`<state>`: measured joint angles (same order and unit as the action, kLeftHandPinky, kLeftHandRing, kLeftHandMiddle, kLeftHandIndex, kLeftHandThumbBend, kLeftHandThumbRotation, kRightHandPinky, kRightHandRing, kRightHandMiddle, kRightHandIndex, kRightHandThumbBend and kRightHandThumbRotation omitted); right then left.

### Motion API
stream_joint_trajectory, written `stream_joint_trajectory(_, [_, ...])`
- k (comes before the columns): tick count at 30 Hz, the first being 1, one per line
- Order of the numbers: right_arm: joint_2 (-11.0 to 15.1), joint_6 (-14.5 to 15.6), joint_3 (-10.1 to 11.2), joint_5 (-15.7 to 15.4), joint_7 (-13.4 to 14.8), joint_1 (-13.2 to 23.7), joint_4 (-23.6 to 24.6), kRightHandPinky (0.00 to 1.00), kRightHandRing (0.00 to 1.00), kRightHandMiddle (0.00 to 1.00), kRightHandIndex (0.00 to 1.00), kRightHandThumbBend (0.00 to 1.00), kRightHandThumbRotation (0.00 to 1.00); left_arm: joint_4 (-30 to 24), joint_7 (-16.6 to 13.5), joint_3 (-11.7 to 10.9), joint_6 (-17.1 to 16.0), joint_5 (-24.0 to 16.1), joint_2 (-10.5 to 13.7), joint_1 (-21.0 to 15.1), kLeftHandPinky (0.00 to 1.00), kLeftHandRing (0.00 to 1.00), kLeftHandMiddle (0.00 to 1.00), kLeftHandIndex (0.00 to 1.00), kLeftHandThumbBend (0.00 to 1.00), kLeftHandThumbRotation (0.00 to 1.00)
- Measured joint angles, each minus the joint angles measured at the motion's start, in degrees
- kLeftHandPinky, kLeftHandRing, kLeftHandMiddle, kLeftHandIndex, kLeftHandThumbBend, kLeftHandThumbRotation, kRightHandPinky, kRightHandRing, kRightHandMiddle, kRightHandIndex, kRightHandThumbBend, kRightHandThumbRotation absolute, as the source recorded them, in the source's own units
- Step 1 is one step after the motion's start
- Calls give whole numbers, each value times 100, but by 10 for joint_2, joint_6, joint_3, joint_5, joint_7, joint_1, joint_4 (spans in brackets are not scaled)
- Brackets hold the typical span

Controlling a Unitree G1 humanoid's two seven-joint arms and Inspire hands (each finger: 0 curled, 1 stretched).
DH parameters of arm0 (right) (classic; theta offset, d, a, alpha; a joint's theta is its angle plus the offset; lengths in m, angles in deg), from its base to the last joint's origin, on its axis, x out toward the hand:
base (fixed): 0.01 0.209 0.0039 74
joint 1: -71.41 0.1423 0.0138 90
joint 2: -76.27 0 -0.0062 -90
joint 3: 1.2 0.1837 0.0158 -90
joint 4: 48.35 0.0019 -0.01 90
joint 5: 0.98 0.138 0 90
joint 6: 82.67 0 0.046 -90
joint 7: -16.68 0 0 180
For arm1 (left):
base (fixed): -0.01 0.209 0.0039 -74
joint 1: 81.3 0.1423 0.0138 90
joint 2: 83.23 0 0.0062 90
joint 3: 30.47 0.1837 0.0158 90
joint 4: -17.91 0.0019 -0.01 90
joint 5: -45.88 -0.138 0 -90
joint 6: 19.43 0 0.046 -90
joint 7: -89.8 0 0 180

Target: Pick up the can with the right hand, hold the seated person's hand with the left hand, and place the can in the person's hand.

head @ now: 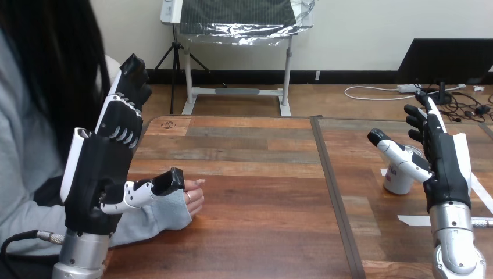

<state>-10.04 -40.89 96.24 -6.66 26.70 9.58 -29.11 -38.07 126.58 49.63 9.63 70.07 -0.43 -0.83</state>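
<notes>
The can [399,182] stood upright at the table's [256,174] three o'clock, partly behind the thumb of the right hand [447,168], which was spread wide. A good grasp probably meant wrapping the can's middle squarely. At nine o'clock the left hand [96,168], fingers straight, stood by the person's hand [195,201].

A wooden table [261,203] with a dark seam [334,186] down it and white tape strips [414,220] at right.

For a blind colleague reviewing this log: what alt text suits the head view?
The robot's right hand, open, stands beside the upright can on the wooden table. Its open left hand is raised by the person's hand resting on the table.
</notes>
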Motion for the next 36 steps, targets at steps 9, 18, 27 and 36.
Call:
stream_joint_trajectory(9, [0, 1, 0, -2, 1, 0, 0, 87, 89, 89, 95, 100, 52, 0, 2, 0, 0, -1, 0, 0, 97, 99, 100, 97, 100, 45])
stream_joint_trajectory(18, [0, 9, -1, -4, 3, 0, -3, 87, 89, 89, 94, 100, 51, 0, 10, -1, -1, 3, 0, 0, 97, 100, 100, 97, 100, 44])
stream_joint_trajectory(27, [0, 18, -6, -20, 23, 0, -7, 87, 89, 89, 94, 100, 52, 0, 23, -1, -1, 9, 1, 0, 98, 100, 100, 98, 100, 43])
stream_joint_trajectory(36, [1, 21, -10, -38, 42, 0, -10, 89, 90, 90, 95, 100, 51, 0, 33, -2, -1, 12, 2, 0, 98, 100, 100, 98, 100, 43])
